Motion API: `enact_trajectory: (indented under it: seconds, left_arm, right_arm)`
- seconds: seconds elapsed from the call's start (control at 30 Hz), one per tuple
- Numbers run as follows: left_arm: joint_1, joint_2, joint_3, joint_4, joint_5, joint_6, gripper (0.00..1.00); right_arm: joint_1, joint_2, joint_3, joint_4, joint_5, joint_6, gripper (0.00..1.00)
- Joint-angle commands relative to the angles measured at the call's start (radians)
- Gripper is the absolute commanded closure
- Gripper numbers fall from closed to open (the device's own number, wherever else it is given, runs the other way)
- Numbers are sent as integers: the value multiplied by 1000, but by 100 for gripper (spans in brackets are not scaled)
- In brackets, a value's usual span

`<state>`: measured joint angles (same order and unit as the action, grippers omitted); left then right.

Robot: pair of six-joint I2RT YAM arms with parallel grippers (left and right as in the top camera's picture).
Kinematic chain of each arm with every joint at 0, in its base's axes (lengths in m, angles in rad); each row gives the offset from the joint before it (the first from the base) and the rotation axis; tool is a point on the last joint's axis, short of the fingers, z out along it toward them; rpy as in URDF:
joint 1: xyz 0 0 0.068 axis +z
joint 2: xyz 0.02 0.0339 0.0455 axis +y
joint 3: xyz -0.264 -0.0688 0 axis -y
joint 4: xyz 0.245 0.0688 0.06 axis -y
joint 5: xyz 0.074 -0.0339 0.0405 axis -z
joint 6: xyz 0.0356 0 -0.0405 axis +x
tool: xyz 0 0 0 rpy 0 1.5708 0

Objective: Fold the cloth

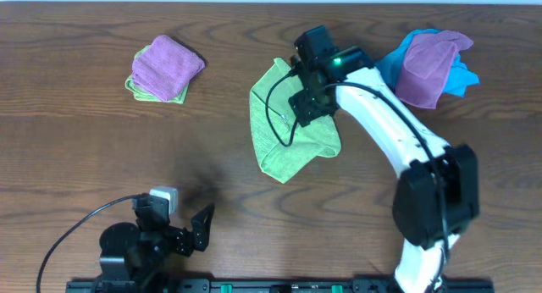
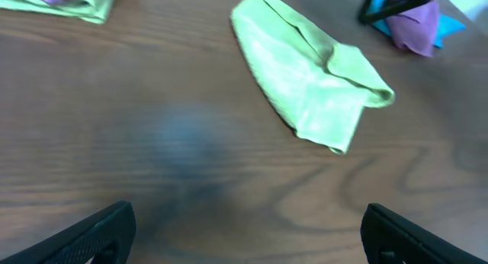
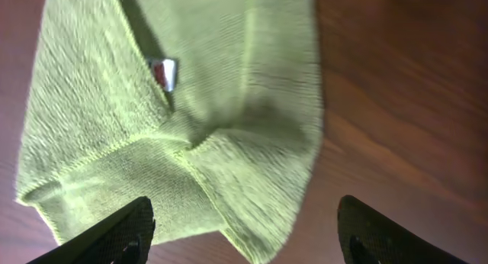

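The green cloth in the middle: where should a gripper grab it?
Probably the cloth's pointed corner nearest the robot's base, coming down from above. The cloth lies flat, and that corner sticks out clear of the bunched fold on its right side.

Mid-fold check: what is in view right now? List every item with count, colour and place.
cloth: one, lime green, partly folded, middle of the table
tag: one, white, on the cloth
left purple cloth: one, purple, folded, far left, on top of the green cloth
green cloth: one, lime green, far left, under the left purple cloth
right purple cloth: one, purple, far right, on the blue cloth
blue cloth: one, bright blue, far right, bunched
table: one, dark brown wood, under everything
left gripper: one, black, open and empty, near left edge, away from the cloth
right gripper: one, black, open, over the cloth, holding nothing
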<state>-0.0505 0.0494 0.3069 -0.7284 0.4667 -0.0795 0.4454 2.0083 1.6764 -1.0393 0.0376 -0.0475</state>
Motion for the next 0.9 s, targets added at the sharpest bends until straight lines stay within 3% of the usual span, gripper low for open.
enact_trajectory:
  seconds: [0.0, 0.17, 0.23, 0.3, 0.4, 0.63, 0.87]
  left_arm:
    - [-4, 50, 13, 4, 58, -7, 5]
    - [-4, 149, 43, 4, 58, -6, 5]
    - [-4, 187, 52, 5, 58, -5, 5]
    - [-4, 219, 58, 7, 59, -5, 5]
    - [-4, 257, 62, 11, 59, -3, 5]
    - [-4, 282, 63, 33, 59, -3, 5]
    - [-4, 282, 63, 34, 59, -3, 5]
  right_arm:
    - [-8, 79, 10, -1, -45, -82, 23]
    - [-8, 144, 10, 2, -26, -81, 24]
    - [-8, 159, 10, 3, -17, -81, 34]
    - [-8, 169, 10, 4, -5, -81, 57]
    - [-8, 169, 10, 7, 41, -74, 98]
    - [-10, 109, 11, 6, 405, 215, 99]
    - [-32, 60, 11, -11, 643, 387, 99]
